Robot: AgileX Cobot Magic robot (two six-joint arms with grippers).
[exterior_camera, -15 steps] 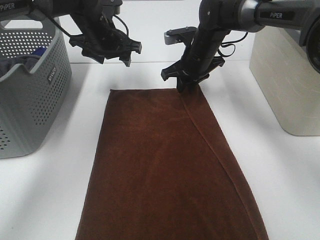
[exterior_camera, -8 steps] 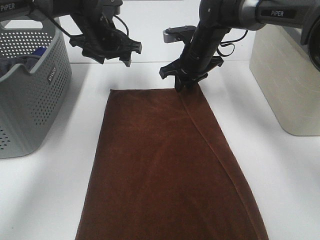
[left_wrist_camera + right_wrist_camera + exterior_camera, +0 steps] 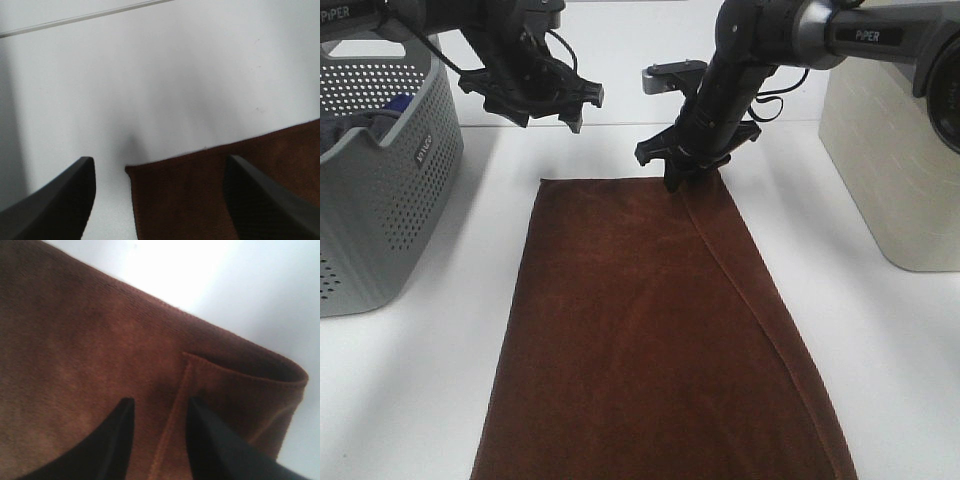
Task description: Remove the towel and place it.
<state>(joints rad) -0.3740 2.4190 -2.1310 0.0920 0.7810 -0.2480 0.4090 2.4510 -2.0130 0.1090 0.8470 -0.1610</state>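
The dark brown towel (image 3: pixel 650 330) lies spread on the white table (image 3: pixel 410 390), running from the back middle to the front edge. Its right side is folded over along a hemmed edge. My right gripper (image 3: pixel 685 176) is down at the towel's far right corner. In the right wrist view the gripper (image 3: pixel 159 402) has its fingers a little apart, straddling the hem seam of the towel (image 3: pixel 75 340), whose folded-over layer stands up a little at the far edge. My left gripper (image 3: pixel 535 110) hangs open and empty above the table behind the far left corner. The left wrist view shows that gripper (image 3: pixel 160 165) over the towel corner (image 3: pixel 225 190).
A grey perforated basket (image 3: pixel 380 190) stands at the left with blue and grey cloths (image 3: pixel 365 120) inside. A beige box (image 3: pixel 890 160) stands at the right. Bare table shows on both sides of the towel.
The right arm's wrist has shifted slightly left while its gripper stays at the towel's far right corner. The towel and the left arm have not moved.
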